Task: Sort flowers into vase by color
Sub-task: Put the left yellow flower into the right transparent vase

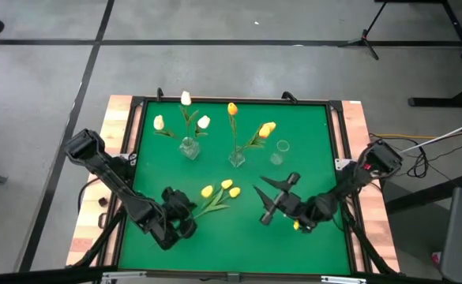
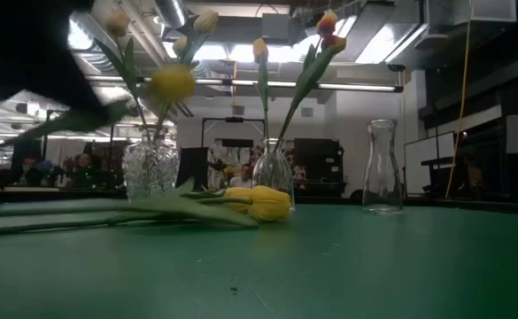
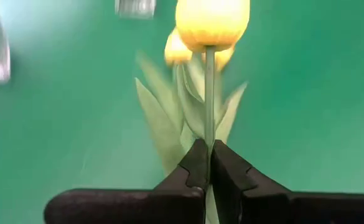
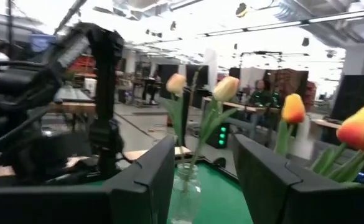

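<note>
At lower left we see the left gripper point(image 1: 185, 207) clamped on a yellow tulip's stem point(image 3: 209, 93). Two more yellow tulips point(image 1: 229, 188) lie at centre. At lower right, the right gripper point(image 1: 272, 199) has its fingers apart.

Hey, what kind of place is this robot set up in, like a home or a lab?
Probably a robotics lab or open workshop, not a home: bare ceiling ducts and strip lights overhead, other workbenches with seated people behind the green table, and a taped concrete floor.
</note>
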Controlling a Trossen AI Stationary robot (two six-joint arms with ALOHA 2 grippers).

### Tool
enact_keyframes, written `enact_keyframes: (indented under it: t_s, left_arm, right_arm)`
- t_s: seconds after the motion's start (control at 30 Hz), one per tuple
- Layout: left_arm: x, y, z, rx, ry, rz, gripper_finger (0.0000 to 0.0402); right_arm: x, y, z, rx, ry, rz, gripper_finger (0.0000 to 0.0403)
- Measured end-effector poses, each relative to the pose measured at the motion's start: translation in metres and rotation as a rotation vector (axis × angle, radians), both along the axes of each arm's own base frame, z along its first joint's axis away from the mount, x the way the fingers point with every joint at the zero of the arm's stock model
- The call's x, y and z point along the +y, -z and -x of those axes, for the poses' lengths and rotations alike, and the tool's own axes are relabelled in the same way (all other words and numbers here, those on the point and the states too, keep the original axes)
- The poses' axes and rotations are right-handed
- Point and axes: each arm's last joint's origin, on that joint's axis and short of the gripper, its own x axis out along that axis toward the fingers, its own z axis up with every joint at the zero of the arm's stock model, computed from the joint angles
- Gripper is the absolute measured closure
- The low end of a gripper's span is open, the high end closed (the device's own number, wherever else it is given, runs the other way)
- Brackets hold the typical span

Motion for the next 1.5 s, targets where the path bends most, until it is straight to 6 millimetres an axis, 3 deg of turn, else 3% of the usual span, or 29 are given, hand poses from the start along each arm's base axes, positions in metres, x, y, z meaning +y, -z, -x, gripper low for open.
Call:
enact_keyframes:
  t_s: [0.37, 0.57, 0.7, 0.97, 1.2, 1.5]
  left_arm:
    - [-0.003, -0.055, -0.034, -0.220, -0.025, -0.410, 0.0399]
    - [-0.002, -0.075, -0.055, -0.249, -0.013, -0.569, 0.0399]
    - [-0.003, -0.091, -0.073, -0.279, 0.155, -0.573, 0.0399]
    - [0.003, -0.122, -0.092, -0.515, 0.405, -0.589, 0.0399]
    - [0.017, -0.131, -0.106, -0.676, 0.617, -0.525, 0.0399]
    - [0.041, -0.130, -0.119, -0.737, 0.770, -0.440, 0.0399]
  right_arm:
    - [0.023, -0.025, 0.036, -0.028, -0.096, -0.033, 0.0240]
    - [0.024, -0.024, 0.034, -0.012, -0.085, -0.039, 0.0240]
    - [0.023, -0.017, 0.027, 0.000, -0.094, -0.055, 0.0240]
    - [0.028, -0.015, 0.030, 0.013, -0.121, -0.055, 0.0240]
    - [0.032, -0.002, 0.024, 0.045, -0.169, -0.105, 0.0236]
    - [0.017, 0.009, 0.002, 0.044, -0.278, -0.173, 0.0180]
